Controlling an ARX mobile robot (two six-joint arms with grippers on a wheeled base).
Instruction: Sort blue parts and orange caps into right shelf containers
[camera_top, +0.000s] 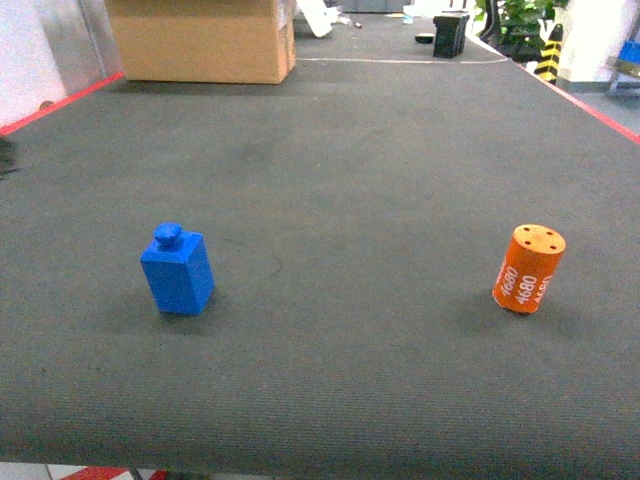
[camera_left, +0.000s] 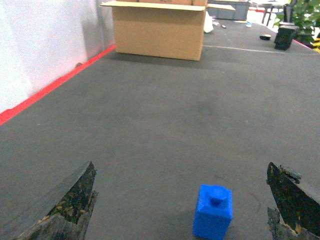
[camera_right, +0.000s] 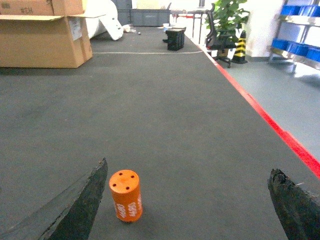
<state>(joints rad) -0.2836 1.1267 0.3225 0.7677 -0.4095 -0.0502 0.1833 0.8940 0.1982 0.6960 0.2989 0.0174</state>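
blue part (camera_top: 177, 270) upright on dark table (camera_top: 330, 180) at 9 o'clock, orange cap (camera_top: 529, 268) upright at 3 o'clock, well apart. left claw (camera_left: 182, 210) spread wide, part between its fingers, untouched. right claw (camera_right: 192, 210) spread wide; cap beside left finger (camera_right: 80, 205).

Only the fingers are showing from either wrist camera, and the head view is catching only a dark, blurred bit of the left gripper at its left edge. The left gripper's (camera_left: 182, 210) dark, wedge-shaped fingers (camera_left: 70, 205) are looking badly worn, their black surfaces chipping and flaking, with yellowish-brown specks showing along the ragged inner edges. The right gripper's (camera_right: 187, 210) black, tapering fingers (camera_right: 80, 207) are wearing the same rough, matte skin, crumbling at the rims and showing pale nicks.
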